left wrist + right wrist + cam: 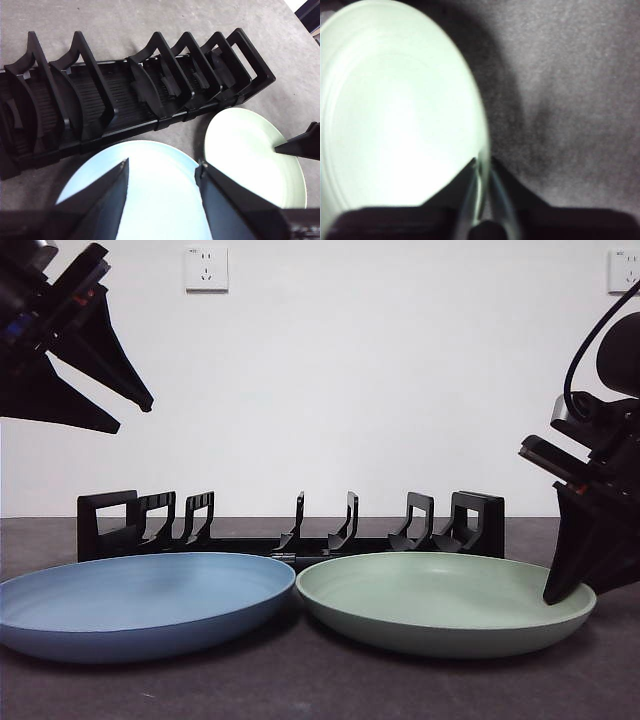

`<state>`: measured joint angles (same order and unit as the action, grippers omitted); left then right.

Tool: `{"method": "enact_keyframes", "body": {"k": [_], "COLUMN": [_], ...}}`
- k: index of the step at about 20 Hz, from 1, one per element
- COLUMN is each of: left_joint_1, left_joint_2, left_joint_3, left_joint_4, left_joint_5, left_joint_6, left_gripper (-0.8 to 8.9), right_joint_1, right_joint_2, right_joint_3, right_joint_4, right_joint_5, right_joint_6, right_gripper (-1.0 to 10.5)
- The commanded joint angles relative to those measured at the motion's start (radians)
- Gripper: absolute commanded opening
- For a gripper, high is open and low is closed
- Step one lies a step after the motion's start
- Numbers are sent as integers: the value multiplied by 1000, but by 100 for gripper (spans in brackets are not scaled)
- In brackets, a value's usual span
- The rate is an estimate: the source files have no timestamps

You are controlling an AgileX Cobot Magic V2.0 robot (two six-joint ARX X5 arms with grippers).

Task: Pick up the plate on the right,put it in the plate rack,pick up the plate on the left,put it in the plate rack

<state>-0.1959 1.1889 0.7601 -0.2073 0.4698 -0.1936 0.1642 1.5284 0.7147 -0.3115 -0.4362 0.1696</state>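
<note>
Plates: two. One blue plate point(140, 602) and one green plate point(445, 602), both flat on the dark tabletop point(320, 690), side by side in front of the plate rack point(290, 525), their near rims touching or almost touching level with the rack's middle.

Plate rack: one, black, long and low, wider than both plates together. It carries upright curved prongs between two blocky looped ends. All slots hold nothing. The blue plate lies before the rack's left half, the green plate before its right half, each just beside the rack's front edge.

Tools: two. The right tool point(482, 172) is at the green plate's outer rim, the edge farthest from the rack's middle; its jaws are clamped on that rim, one inside the plate and one outside, as the right wrist view shows. The plate is not lifted. The left tool point(160, 172) hangs above the blue plate, well clear of it and of the rack, jaws apart.

Open room: bare tabletop beyond the green plate's outer edge, in front of both plates, and behind the rack. Two wall sockets point(206, 268) sit on the white wall behind the rack.
</note>
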Motion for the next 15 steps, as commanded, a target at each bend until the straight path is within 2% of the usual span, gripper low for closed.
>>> {"method": "enact_keyframes", "body": {"k": [1,5,9,13,15], "left_joint_1": [-7,-27,-74,-272,-416], "left_joint_2": [4,4,4,4,4], "left_joint_3": [1,1,3,40,69], "left_joint_4": [5,6,4,-51,-88], "left_joint_5": [2,15,106,87,-9], "left_joint_6": [21,113,215,364,451], "left_gripper": [229,229,229,229,229], "right_joint_1": [2,2,2,2,3], "right_joint_2": [-11,-68,-145,-242,-257], "right_joint_3": [5,17,32,64,84], "right_joint_4": [1,-34,-82,-164,-207], "right_joint_5": [0,0,0,0,-7], "right_joint_6": [10,21,21,21,21], "right_gripper": [-12,-12,-12,-12,-12]}}
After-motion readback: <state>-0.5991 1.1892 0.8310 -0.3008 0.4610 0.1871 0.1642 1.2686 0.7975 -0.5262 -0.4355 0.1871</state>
